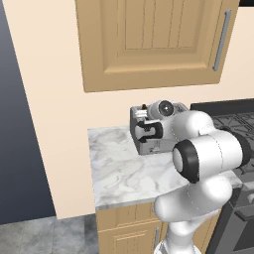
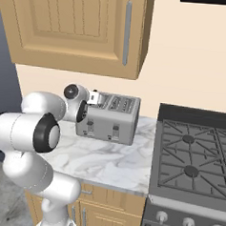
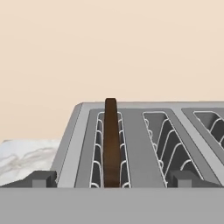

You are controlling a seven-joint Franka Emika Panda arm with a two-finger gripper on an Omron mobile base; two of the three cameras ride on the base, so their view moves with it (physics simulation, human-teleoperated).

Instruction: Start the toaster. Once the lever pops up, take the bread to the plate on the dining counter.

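While my arm reaches over the marble desk [image 1: 116,168], the gripper [image 3: 112,180] hovers above the near end of the toaster [image 2: 115,119]. At the gripper's left fingertip [image 3: 43,179] I see desk beyond the toaster's edge. Straight ahead between the fingertips, the bread [image 3: 111,140] stands upright in the first slot, its top poking above the rim. The gripper is spread wide, holding nothing, fingertips flanking that slot. Further right lie empty wire-lined slots. On the toaster's front, the lever [image 2: 115,131] sits high; past it a stove [image 2: 193,161].
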